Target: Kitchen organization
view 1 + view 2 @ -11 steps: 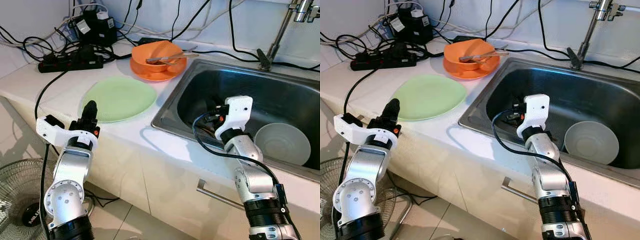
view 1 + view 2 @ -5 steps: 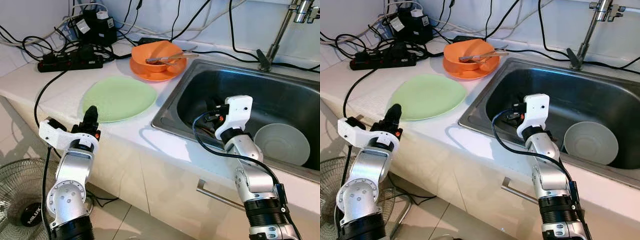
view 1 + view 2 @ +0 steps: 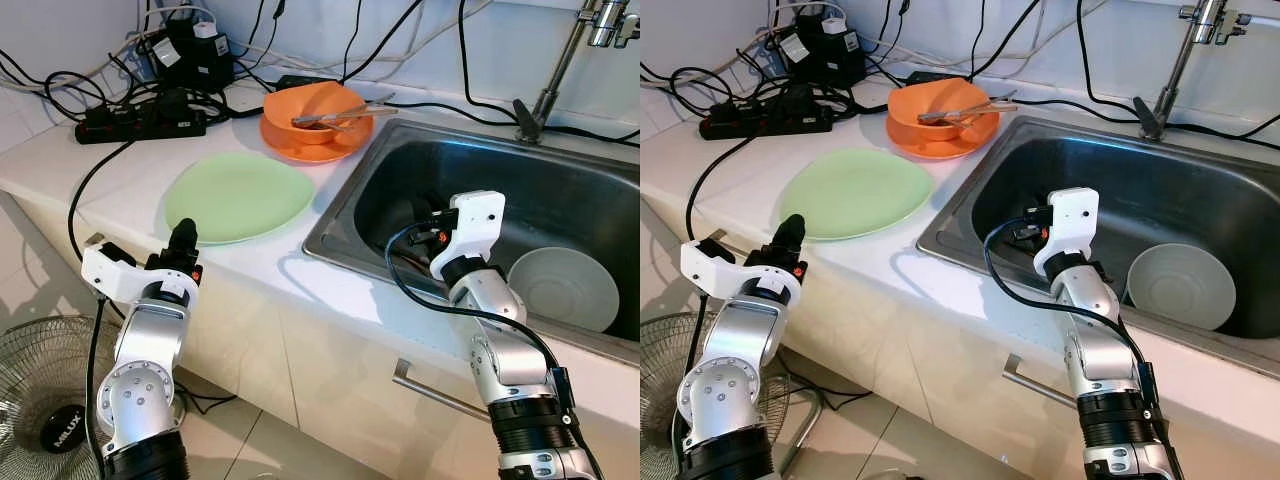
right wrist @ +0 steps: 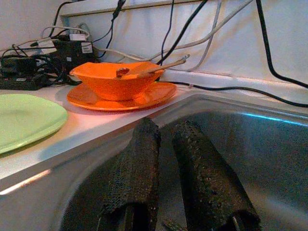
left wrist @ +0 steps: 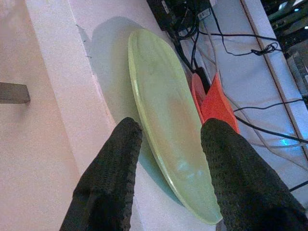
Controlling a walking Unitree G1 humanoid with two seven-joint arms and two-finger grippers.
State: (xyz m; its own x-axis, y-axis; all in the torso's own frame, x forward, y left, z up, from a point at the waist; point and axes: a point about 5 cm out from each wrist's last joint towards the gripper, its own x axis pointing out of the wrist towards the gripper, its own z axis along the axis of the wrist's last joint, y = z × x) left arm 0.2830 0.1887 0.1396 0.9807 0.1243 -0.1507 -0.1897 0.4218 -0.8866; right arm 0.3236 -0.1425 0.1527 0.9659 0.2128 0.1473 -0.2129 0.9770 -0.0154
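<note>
My left jaws (image 5: 166,178) are spread, low at the table (image 3: 130,165) edge, green plate (image 5: 168,144) just ahead. My right jaws (image 4: 175,185) reach into the sink (image 3: 590,205), slightly parted, empty.

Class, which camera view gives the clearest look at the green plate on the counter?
The left eye view: the whole green plate lies flat on the white counter, seen from above; the right eye view shows much the same. The left wrist view shows it edge-on between the left gripper's open fingers. The right wrist view catches part of its rim.
</note>
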